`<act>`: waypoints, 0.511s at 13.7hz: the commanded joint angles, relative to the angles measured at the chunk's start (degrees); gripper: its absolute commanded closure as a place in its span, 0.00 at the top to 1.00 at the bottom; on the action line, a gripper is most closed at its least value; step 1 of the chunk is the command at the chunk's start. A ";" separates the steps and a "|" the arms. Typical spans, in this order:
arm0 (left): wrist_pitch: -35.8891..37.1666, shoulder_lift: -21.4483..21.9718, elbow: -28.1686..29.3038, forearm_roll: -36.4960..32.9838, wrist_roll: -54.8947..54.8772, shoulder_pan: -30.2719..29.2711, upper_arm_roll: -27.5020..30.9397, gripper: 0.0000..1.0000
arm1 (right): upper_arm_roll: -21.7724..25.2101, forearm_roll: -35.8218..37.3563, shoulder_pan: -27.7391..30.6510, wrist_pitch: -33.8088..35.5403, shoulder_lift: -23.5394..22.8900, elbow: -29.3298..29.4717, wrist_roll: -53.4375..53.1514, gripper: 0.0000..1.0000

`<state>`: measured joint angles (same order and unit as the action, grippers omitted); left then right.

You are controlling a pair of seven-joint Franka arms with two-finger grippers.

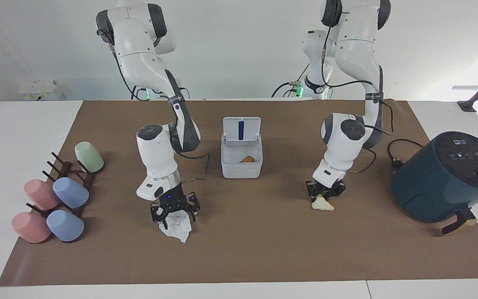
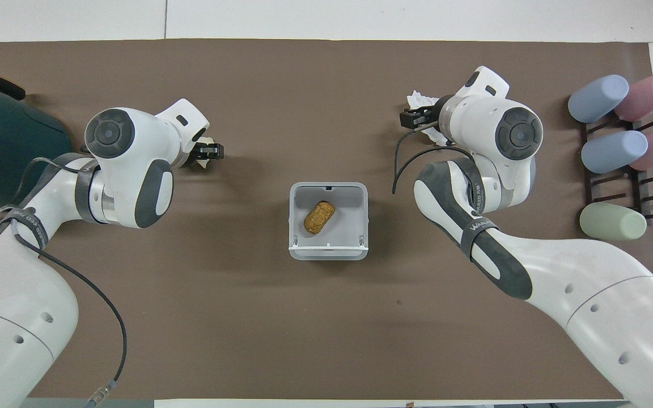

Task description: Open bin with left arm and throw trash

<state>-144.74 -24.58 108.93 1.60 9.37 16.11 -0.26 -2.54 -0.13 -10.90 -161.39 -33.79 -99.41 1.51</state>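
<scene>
The white-grey bin (image 1: 242, 169) stands mid-table with its lid (image 1: 241, 131) raised, blue stripe showing. The yellow-brown lump (image 1: 248, 159) lies inside it, also seen in the overhead view (image 2: 319, 217). My right gripper (image 1: 174, 212) is open and low over the crumpled white tissue (image 1: 177, 229), its fingers straddling the top; the tissue peeks out in the overhead view (image 2: 419, 101). My left gripper (image 1: 324, 193) is down at the top of the cream wedge (image 1: 322, 204), which lies on the mat toward the left arm's end and shows partly in the overhead view (image 2: 204, 162).
A dark teal air fryer (image 1: 446, 178) with its cable stands at the left arm's end. A rack of pastel cups (image 1: 56, 195) lies at the right arm's end. The brown mat (image 1: 247, 249) covers the table.
</scene>
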 commanded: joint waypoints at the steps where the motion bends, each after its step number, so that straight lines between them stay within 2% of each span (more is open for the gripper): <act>1: -0.98 0.50 0.84 -0.02 -0.23 1.02 0.44 0.00 | -0.62 1.19 0.97 -1.21 -1.80 1.58 1.47 1.00; 2: -0.29 1.55 0.84 -0.02 0.03 1.38 0.44 0.00 | -0.71 1.19 1.14 -1.03 -1.80 1.58 2.69 0.98; 3: 1.55 3.21 0.76 -0.02 0.12 1.73 0.35 0.00 | -0.71 1.10 1.14 -0.94 -1.80 1.58 3.23 0.83; 5: 6.12 6.46 0.40 -0.02 1.87 3.14 0.35 0.00 | -0.97 1.01 1.14 -0.24 -1.80 1.50 3.32 0.48; 7: 7.71 8.49 0.23 0.07 3.10 4.89 0.35 0.00 | -1.06 0.66 1.05 2.03 -1.63 1.50 3.23 0.13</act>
<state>-139.90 -19.51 108.34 1.61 10.71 18.83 -0.71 -2.57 -0.06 -10.82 -161.18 -34.83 -98.86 3.76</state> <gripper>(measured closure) 0.899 0.454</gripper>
